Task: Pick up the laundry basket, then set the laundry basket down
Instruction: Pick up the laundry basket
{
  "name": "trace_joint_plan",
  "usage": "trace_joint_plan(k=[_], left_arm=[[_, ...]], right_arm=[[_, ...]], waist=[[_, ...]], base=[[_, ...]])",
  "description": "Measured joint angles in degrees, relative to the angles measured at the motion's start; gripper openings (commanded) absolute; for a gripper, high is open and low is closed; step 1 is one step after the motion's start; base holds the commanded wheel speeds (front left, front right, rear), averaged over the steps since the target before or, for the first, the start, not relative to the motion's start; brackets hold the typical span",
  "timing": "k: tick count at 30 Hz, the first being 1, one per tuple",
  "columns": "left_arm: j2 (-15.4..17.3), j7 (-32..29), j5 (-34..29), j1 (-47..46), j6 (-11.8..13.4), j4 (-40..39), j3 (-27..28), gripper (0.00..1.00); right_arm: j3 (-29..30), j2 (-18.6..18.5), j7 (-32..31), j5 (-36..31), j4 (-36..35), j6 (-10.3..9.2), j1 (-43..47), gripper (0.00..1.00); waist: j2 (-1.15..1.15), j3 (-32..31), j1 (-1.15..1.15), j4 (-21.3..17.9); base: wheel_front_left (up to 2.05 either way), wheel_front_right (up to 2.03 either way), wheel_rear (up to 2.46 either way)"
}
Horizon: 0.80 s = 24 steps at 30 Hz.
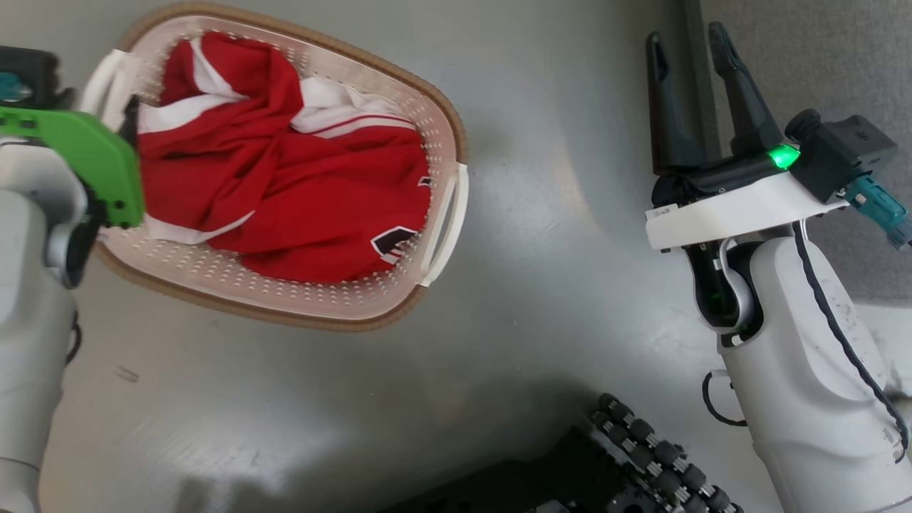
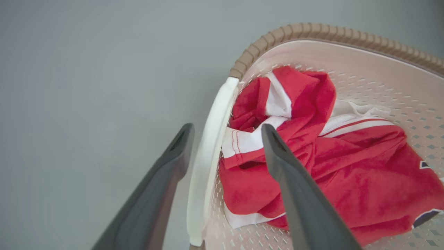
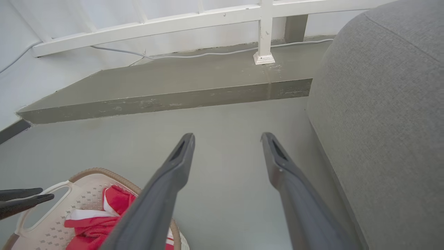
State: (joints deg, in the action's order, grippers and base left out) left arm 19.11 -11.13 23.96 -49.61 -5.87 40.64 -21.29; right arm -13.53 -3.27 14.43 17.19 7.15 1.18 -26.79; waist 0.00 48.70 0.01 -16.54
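The left gripper (image 2: pixel 227 128) has its two long, dark, matte fingers, tapering to blunt tips, spread wide. They straddle the smooth white plastic loop handle (image 2: pixel 208 166) on one end of the laundry basket (image 1: pixel 299 292). One finger sits outside the basket over bare floor (image 1: pixel 556 249). The other reaches inside, above the crumpled red-and-white garment (image 1: pixel 285 192). I cannot tell whether either finger touches the handle. Seen from the head, a bright green plastic bracket (image 1: pixel 92 160) on the pale wrist covers most of that gripper.

The basket is a cream-white, rounded rectangle of plastic. Its walls are pierced with rows of small holes and it has a ribbed brown rim made to look woven. It looks to rest on the smooth, slightly glossy grey floor, up and to the robot's left. The soft, folded cloth fills most of it, with white stripes and a dark patch showing near the far handle (image 1: pixel 445 221).

The right gripper (image 1: pixel 685 35) hangs well apart from the basket, holding nothing. Its fingers are parted in a narrow V over bare floor, with a green light glowing at their base. Just beside it bulges a grey sofa (image 3: pixel 381 121) with a coarse woven cover. Beyond lies a raised, scuffed concrete step (image 3: pixel 173 86) carrying a white painted railing (image 3: pixel 208 17).
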Motion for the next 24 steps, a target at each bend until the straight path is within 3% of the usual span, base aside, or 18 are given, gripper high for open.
trace_joint_plan(k=[11,12,13,16,17,19,24], left_arm=[[0.6,-0.4,0.6,-0.7,0.0,5.8,1.5,1.00],[0.6,-0.4,0.6,-1.0,0.0,6.1,1.6,0.79],[0.6,-0.4,0.7,-1.3,0.0,6.5,1.7,0.49],[0.6,-0.4,0.7,-1.8,0.0,7.2,1.7,0.07],[0.6,-0.4,0.7,-2.0,0.0,7.4,1.7,0.00],[0.8,-0.4,0.7,-2.2,-1.0,7.5,1.3,0.00],[0.0,0.1,0.8,-3.4,-0.8,9.0,1.2,0.00]], right_arm=[[0.3,0.3,0.0,0.0,0.1,0.27,-0.4,1.00],[0.3,0.3,0.0,0.0,0.1,0.29,-0.5,1.00],[0.3,0.3,0.0,0.0,0.1,0.29,-0.5,1.00],[0.4,0.4,0.0,0.0,0.1,0.31,-0.9,1.00],[0.4,0.5,0.0,0.0,0.1,0.31,-0.9,1.00],[0.4,0.5,0.0,0.0,0.2,0.31,-0.9,1.00],[0.5,0.5,0.1,0.0,0.2,0.32,-0.9,1.00]], waist=[[0.00,1.9,0.00,-1.6],[0.00,2.0,0.00,-1.6],[0.00,2.0,0.00,-1.6],[0.00,2.2,0.00,-1.6],[0.00,2.2,0.00,-1.6],[0.00,2.3,-0.01,-1.6],[0.00,2.4,0.00,-1.6]], base=[[0.00,0.00,0.00],[0.00,0.00,0.00],[0.00,0.00,0.00],[0.00,0.00,0.00],[0.00,0.00,0.00],[0.00,0.00,0.00],[0.00,0.00,0.00]])
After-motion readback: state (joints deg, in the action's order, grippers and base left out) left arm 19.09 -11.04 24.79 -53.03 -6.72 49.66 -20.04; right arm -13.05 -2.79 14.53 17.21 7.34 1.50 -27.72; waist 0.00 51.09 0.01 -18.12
